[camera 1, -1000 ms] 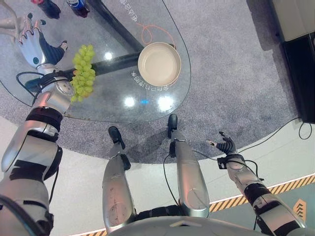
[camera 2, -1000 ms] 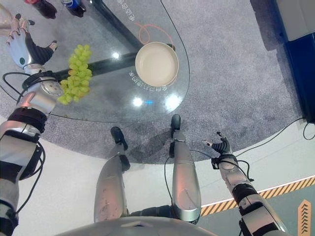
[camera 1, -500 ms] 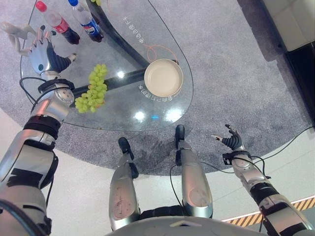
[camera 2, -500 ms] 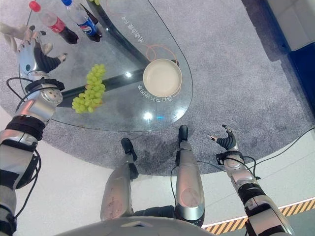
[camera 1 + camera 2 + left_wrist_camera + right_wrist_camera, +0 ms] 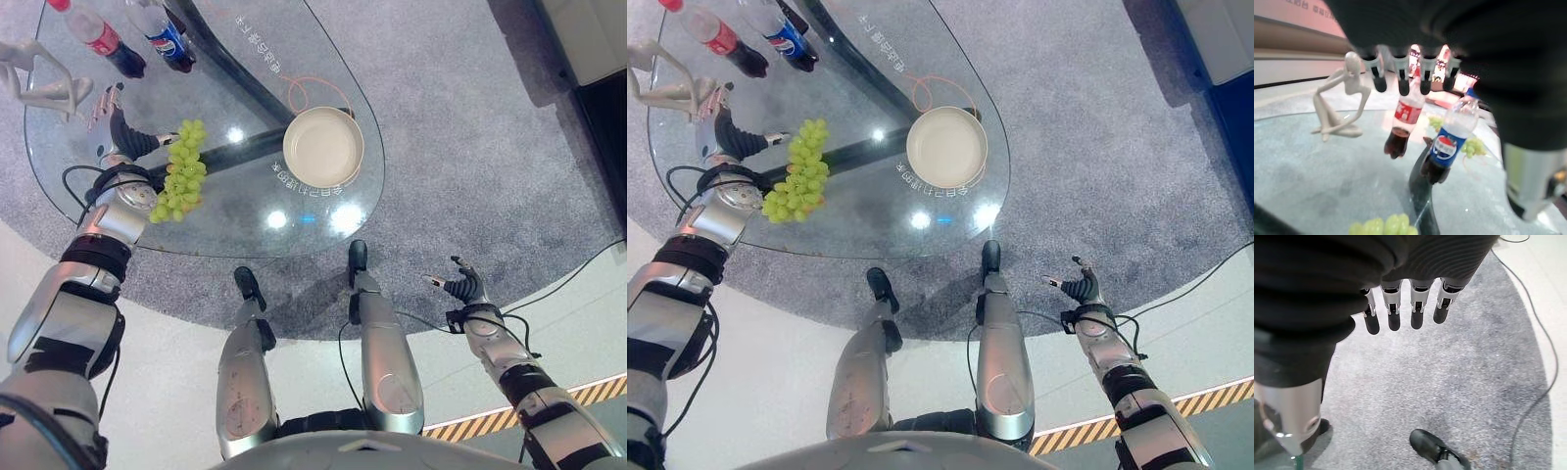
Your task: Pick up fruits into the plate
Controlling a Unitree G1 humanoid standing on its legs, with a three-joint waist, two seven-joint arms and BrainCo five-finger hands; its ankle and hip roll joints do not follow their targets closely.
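On glass table (image 5: 225, 211): grapes (image 5: 176, 168), plate (image 5: 323, 147) | grey carpet (image 5: 470, 147) | both robot hands' fingers apart: left (image 5: 113, 127), right (image 5: 465, 286)

The table (image 5: 245, 211) is clear glass, glossy, throwing back bright ceiling lights. The plate (image 5: 323, 147) looks matt cream (ceramic or plastic, I cannot tell). The grapes (image 5: 176, 171) have smooth, slightly shiny skins. The bottles (image 5: 1449, 142) are clear glossy plastic; the figurine (image 5: 1339, 98) is smooth matt white. The carpet (image 5: 460, 157) is rough grey pile.
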